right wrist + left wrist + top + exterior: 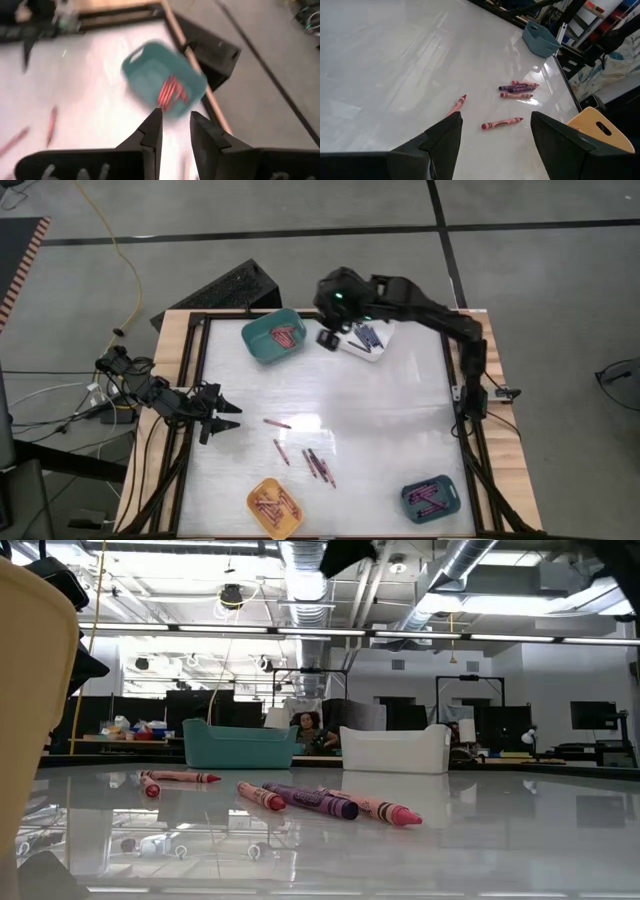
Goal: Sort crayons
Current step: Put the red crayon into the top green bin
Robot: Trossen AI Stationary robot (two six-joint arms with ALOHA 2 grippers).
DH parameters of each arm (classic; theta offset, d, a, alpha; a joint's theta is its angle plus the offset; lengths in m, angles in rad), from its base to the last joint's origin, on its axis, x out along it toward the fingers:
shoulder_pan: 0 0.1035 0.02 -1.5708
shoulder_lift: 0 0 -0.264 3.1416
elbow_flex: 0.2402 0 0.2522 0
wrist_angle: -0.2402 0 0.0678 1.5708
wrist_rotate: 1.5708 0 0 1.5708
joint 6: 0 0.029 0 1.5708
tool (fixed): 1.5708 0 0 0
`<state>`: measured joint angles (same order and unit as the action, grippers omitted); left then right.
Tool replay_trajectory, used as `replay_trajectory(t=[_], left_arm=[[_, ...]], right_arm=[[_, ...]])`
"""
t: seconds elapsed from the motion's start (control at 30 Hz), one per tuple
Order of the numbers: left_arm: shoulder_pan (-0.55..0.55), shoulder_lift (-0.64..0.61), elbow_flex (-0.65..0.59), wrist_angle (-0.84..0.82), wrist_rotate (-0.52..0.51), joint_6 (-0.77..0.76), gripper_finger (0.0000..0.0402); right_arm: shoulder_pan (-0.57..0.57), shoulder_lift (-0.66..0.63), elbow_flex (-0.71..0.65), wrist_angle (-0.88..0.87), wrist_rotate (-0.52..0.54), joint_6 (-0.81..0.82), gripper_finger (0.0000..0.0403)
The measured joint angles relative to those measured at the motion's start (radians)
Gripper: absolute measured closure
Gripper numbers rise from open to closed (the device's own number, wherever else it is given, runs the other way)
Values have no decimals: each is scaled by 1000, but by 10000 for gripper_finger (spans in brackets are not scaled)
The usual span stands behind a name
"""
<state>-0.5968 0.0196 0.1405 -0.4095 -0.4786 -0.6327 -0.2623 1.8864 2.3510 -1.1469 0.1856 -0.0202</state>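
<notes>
Several loose crayons (pixel 300 452) lie flat on the white table's middle; the low view shows red, pink and purple ones (pixel 310 802). My right gripper (pixel 328 338) hangs high over the far edge, between the teal bin (pixel 275 335) and the white bin (pixel 370 340). Its fingers (pixel 176 117) stand a little apart, open, with nothing between them. My left gripper (pixel 225 416) waits open at the table's left edge; a loose crayon (pixel 501 122) lies beyond its fingers.
A yellow bin (pixel 275 507) with brownish-red crayons stands at the near edge, a blue bin (pixel 432 498) with pink ones at the near right. Wooden frame rails (pixel 180 380) border the table. A person (pixel 305 730) sits far behind the table.
</notes>
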Motion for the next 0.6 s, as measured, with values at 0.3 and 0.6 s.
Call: replay_trajectory(t=[0.3, 0.6], left_arm=[[0, 0, 0, 0, 0, 0, 174], [0, 0, 0, 0, 1, 0, 174]], right_arm=[[130, -85, 0, -258, 0, 127, 308], [324, -79, -1, -269, 22, 128, 308]])
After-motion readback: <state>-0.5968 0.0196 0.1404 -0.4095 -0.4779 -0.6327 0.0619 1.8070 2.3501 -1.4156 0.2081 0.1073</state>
